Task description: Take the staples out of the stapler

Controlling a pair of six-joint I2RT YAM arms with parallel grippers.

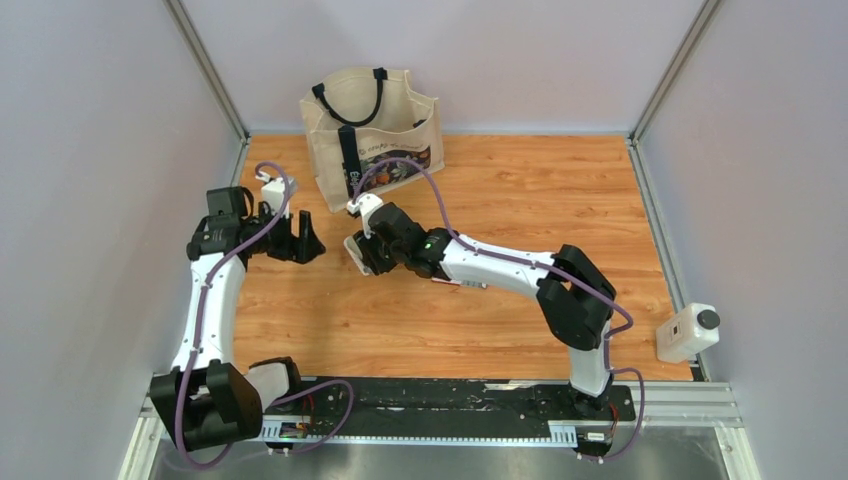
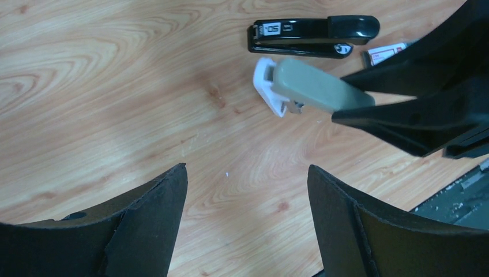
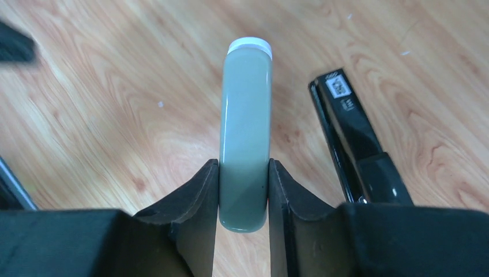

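A wood-grain worktop sits between pale walls, with a canvas tote bag at its 12 o'clock edge. Near the middle, the right claw is clenched on the stapler. It presses both long sides of the grey-green top near one end, and the white base end sticks out ahead. In the right wrist view, a black stapler lies on the wood at its 3 o'clock. At 9 o'clock of the held stapler in the top view, the left claw hangs released, spread wide.
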